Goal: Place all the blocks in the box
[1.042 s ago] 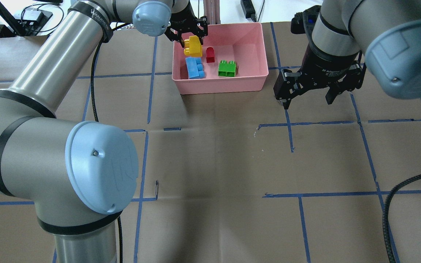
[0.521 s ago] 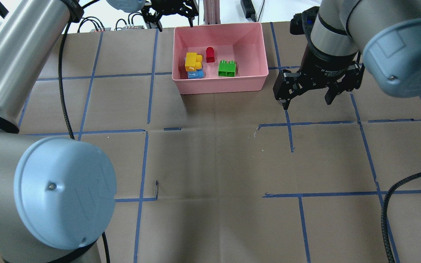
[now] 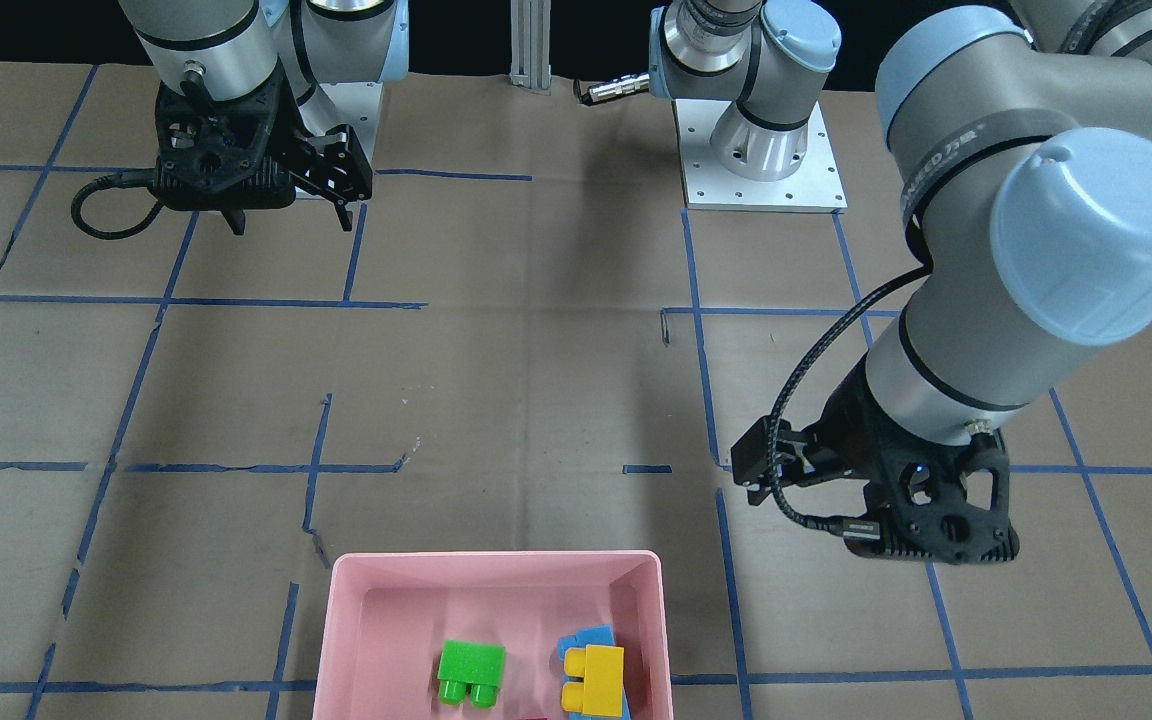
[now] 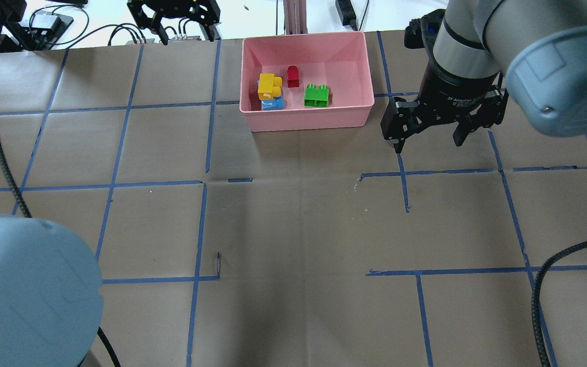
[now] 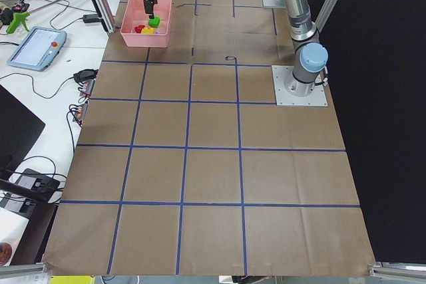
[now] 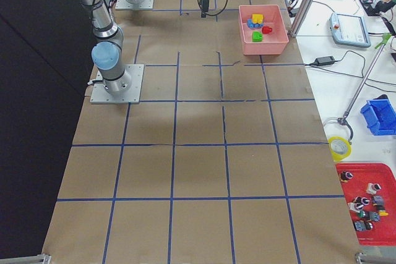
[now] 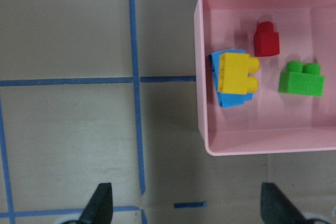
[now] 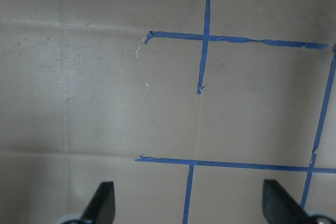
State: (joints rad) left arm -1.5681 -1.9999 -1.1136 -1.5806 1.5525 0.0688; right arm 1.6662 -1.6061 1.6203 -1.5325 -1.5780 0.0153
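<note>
The pink box [image 4: 309, 118] stands at the far middle of the table. In it the yellow block [image 4: 269, 85] lies on top of the blue block [image 4: 274, 104]. The red block [image 4: 293, 75] and the green block [image 4: 317, 95] lie beside them. My left gripper [image 4: 184, 31] is open and empty, raised over the table, left of the box. Its wrist view shows the box [image 7: 202, 103] with all four blocks below open fingers [image 7: 100, 205]. My right gripper [image 4: 428, 141] is open and empty just right of the box, over bare table.
Cables and devices [image 4: 44, 23] lie beyond the far edge, and a metal post [image 4: 293, 12] stands behind the box. My left arm's elbow [image 4: 23, 290] fills the near left corner. A black cable [image 4: 543, 290] hangs at the near right.
My left gripper let go of the yellow block, which now lies on the blue block. The gripper then rose and moved left, away from the box. The right arm has not moved.
</note>
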